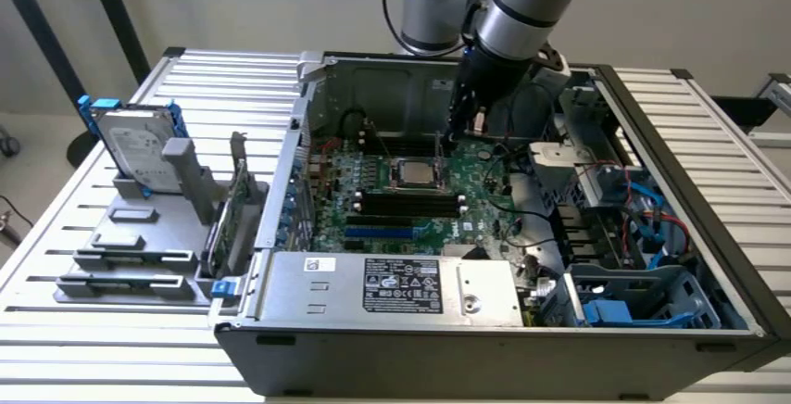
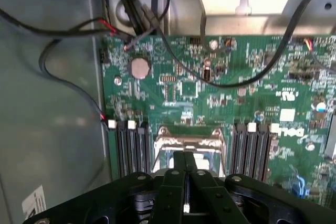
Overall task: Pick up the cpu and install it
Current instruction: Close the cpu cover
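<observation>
Sitting on the slatted counter [image 1: 729, 126], an open computer case [image 1: 495, 348] has its green motherboard [image 1: 408, 223] [image 2: 220, 93] facing up. The arm [image 1: 525, 6] reaches down into it. Its end effector [image 1: 466, 129] [image 2: 185, 179], fingers [image 2: 172, 195] pressed together, hangs just above the board beside the socket. The cpu [image 1: 412, 174] lies flat in that socket, ringed by the metal frame [image 2: 186, 141], between black memory slots [image 2: 131, 150].

We see a slatted metal table [image 1: 87, 348] carrying two things. An open computer case [image 1: 495, 358] lies on its side on the slats, directly beneath the gripper [image 1: 473, 131], whose closed fingers [image 2: 173, 192] reach down inside it. A grey parts holder [image 1: 148, 242] rests on the slats well away from the fingers, toward the exterior view's left, just beside the case's outer wall.
</observation>
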You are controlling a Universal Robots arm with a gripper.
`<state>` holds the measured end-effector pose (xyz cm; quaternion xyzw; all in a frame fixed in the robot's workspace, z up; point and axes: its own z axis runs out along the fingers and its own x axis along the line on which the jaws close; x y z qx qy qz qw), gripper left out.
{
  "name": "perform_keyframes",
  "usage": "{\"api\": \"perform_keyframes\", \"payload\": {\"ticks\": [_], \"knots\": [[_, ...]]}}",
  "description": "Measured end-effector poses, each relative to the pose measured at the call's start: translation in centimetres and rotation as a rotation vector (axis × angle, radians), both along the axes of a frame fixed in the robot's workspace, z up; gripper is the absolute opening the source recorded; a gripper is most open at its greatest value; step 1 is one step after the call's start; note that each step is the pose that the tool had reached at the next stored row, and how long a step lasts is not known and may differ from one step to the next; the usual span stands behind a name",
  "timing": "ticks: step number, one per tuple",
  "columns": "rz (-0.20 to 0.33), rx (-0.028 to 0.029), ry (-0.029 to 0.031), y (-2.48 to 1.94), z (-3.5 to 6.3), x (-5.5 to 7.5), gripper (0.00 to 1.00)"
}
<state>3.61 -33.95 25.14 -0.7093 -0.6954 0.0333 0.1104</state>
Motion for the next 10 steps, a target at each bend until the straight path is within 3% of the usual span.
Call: {"api": "perform_keyframes", "payload": {"ticks": [2, 3, 7, 10], "knots": [[0.000, 0.0001, 0.0306, 0.00, 0.00, -0.4, 0.11], [0.000, 0.0001, 0.0430, 0.00, -0.01, -0.6, 0.11], [0.000, 0.0000, 0.0850, 0.00, -0.04, -1.4, 0.11], [0.000, 0.0000, 0.1132, 0.00, -0.07, -2.1, 0.11]]}}
